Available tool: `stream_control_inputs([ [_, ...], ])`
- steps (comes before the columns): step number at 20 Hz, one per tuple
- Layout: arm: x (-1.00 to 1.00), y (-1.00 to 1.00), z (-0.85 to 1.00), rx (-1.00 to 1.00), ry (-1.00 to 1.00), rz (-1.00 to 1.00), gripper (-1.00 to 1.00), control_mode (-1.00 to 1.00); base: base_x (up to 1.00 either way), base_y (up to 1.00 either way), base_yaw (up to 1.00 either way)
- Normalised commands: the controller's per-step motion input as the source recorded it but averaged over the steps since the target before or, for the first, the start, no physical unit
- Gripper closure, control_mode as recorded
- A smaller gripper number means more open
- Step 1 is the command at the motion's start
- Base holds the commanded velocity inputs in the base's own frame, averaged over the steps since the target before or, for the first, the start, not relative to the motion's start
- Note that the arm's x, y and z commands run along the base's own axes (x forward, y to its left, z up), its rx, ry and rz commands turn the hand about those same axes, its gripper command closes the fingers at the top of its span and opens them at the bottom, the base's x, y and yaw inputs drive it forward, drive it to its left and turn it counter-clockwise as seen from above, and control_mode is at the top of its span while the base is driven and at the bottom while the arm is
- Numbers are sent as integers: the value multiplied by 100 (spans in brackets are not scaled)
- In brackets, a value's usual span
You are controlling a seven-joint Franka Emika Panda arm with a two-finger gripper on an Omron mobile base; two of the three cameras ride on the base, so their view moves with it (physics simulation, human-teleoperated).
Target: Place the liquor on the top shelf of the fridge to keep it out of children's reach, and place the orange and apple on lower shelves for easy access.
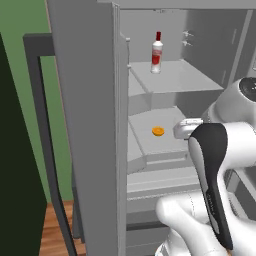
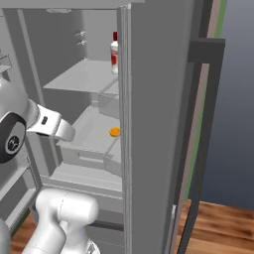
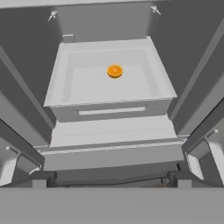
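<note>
The fridge (image 1: 90,125) stands open. The liquor (image 1: 157,56) (image 2: 114,54), a slim bottle with a red cap, stands upright on the top shelf (image 1: 175,80) (image 2: 82,77). The orange (image 1: 158,131) (image 2: 114,132) (image 3: 114,71) lies on a lower shelf (image 1: 145,142) (image 2: 89,129) (image 3: 87,83), a shallow tray-like slab. My gripper (image 1: 181,131) (image 2: 67,133) (image 3: 111,179) hovers in front of that shelf, level with it and short of the orange. It is open, with nothing between its fingers. The apple is out of view.
Both fridge doors hang wide open, each with a long dark bar handle (image 1: 45,140) (image 2: 198,139). Door racks (image 2: 10,188) flank the arm. A drawer front (image 3: 109,111) and more slabs sit below the orange's shelf. Wooden floor (image 2: 218,228) shows beside the doors.
</note>
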Motion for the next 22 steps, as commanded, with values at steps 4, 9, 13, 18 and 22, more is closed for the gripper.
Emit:
stream_control_inputs([
  [4, 0, 14, 0, -4, 3, 0, -100, -100, 0, 0, 0],
  [9, 0, 1, 0, -1, 0, 0, -100, 100, -11, 1, 0],
  [13, 0, 0, 0, 0, 0, 0, -100, 100, -55, 0, 0],
  [18, 0, 0, 0, 0, 0, 0, -100, 100, -85, 0, 0],
  [22, 0, 0, 0, 0, 0, 0, -100, 100, -92, -8, -7],
])
